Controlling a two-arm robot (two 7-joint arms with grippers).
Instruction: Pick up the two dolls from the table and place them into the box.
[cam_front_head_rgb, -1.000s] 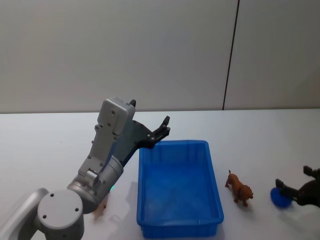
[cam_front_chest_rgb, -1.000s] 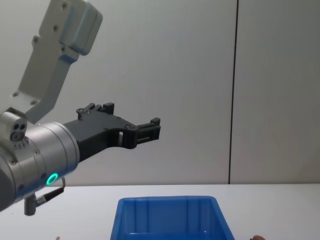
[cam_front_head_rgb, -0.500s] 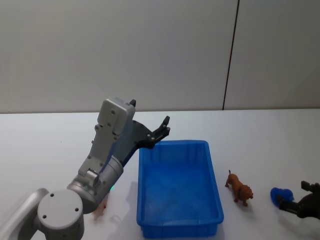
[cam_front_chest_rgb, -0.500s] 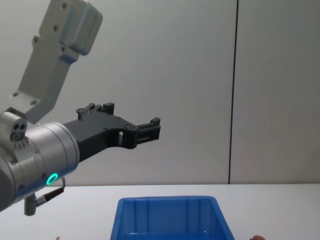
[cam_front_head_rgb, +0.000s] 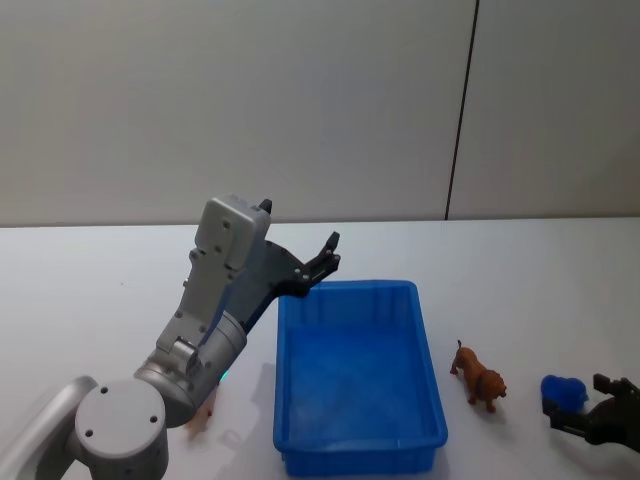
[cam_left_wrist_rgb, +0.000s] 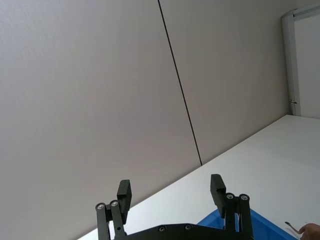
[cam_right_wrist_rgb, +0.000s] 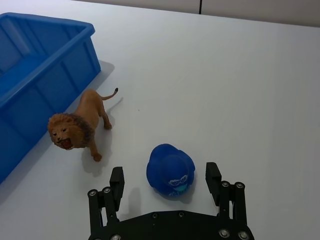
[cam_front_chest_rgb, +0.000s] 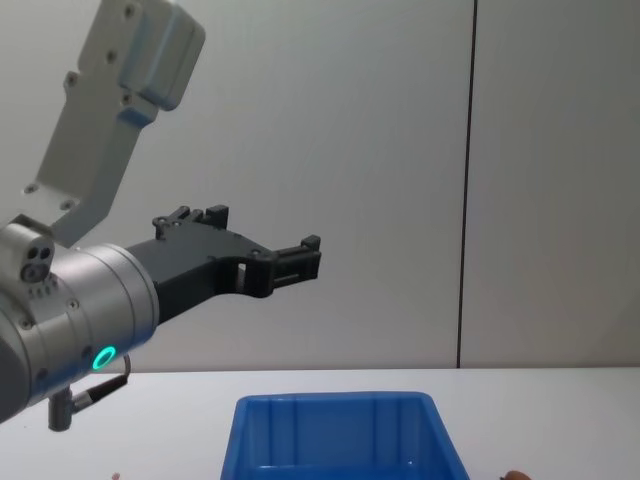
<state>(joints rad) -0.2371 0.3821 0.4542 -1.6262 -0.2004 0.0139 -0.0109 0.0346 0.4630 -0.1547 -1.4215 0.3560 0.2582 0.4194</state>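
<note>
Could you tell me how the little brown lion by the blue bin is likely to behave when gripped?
The lion looks like rigid moulded plastic, so probably stiff and light. Standing on four thin legs, it would likely tip if nudged sideways. Its narrow body should suit the open right tool.

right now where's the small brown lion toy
In the head view the small brown lion toy stands on the white table, on the robot's right, between the bright blue plastic bin and a round blue toy.

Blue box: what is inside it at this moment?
Bare blue floor shows inside the box; no doll there. The left gripper covers its far left corner. The lion stands outside on the table.
</note>
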